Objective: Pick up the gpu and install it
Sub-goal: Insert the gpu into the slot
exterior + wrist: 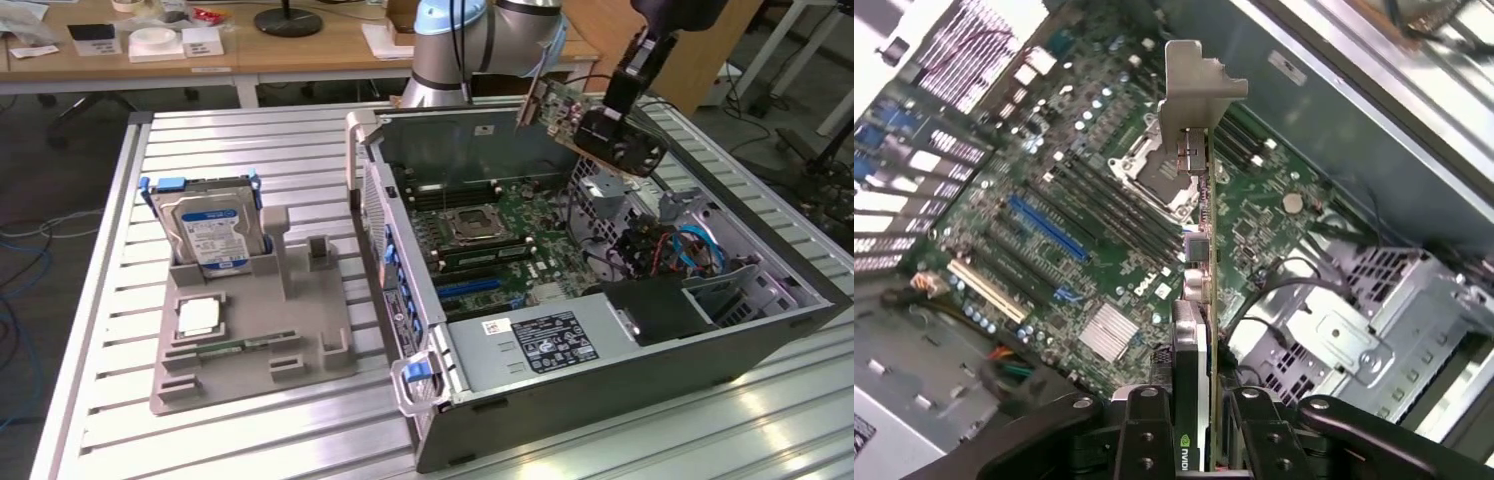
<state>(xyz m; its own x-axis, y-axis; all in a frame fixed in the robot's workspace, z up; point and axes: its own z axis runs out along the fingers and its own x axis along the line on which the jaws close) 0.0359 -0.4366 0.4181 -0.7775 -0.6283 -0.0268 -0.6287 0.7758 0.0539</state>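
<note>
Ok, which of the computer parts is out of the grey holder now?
The gpu, clamped in the gripper above the open case. The hard drive, CPU and memory stick sit in the holder.

We see a slatted metal surface [227, 140] that carries an open computer case [627, 395], with the green motherboard [514, 235] facing up. Inside are also a labelled power supply [547, 340] and blue cables [694, 245]. At the exterior view's left is a grey holder [307, 330]. A hard drive [207, 230] stands upright in it, and a processor chip [198, 317] and a memory stick [240, 347] lie flat on it.
</note>
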